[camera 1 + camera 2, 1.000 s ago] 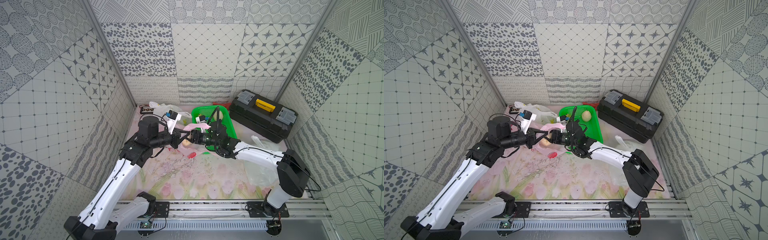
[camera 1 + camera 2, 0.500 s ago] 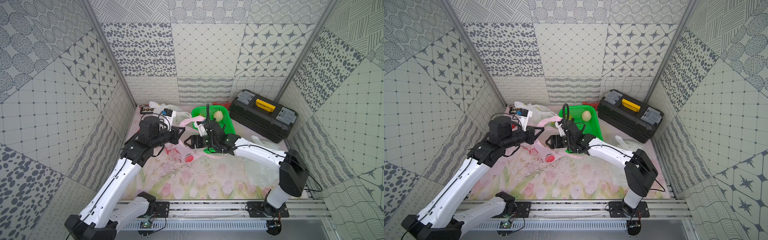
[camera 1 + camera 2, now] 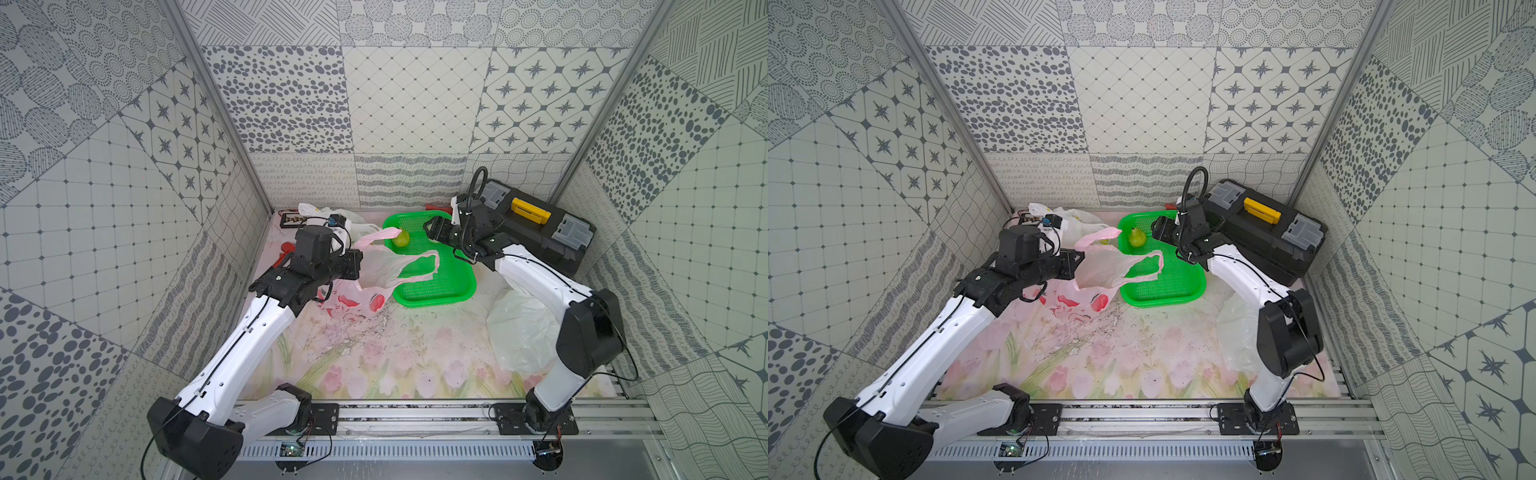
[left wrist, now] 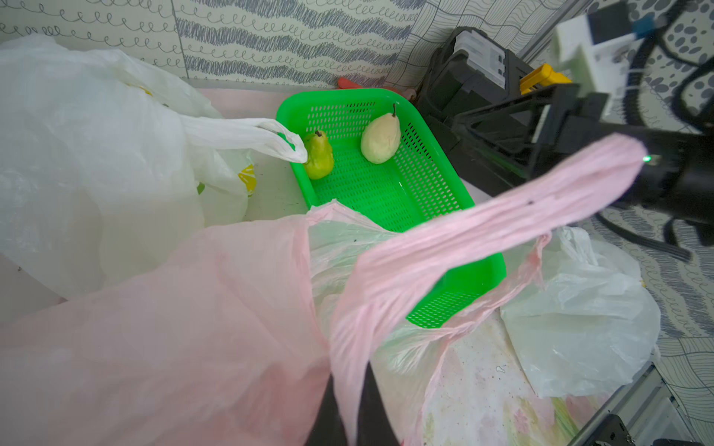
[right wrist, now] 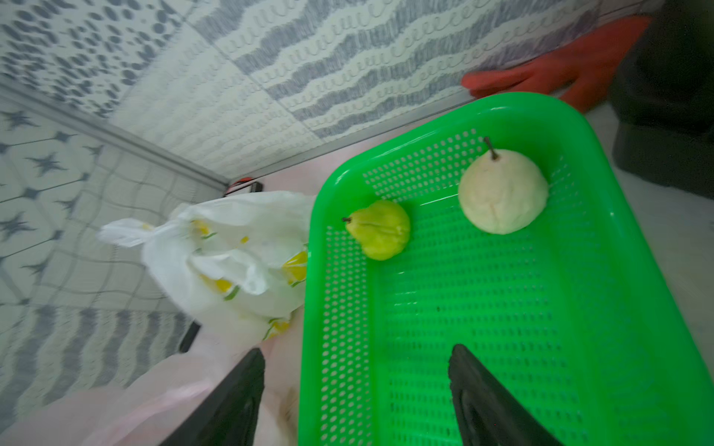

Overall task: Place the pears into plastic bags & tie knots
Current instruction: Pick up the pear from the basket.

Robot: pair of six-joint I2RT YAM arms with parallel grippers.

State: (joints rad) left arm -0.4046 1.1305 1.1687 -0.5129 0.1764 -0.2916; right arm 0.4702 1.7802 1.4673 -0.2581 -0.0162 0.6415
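Pears (image 5: 380,229) nr basket (image 5: 502,328) far-end rim

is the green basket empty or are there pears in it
Not empty: the green basket holds a yellow-green pear and a pale cream pear.

Grey-patterned panel walls (image 3: 415,104), tulip-print floor mat (image 3: 395,365), soft even light
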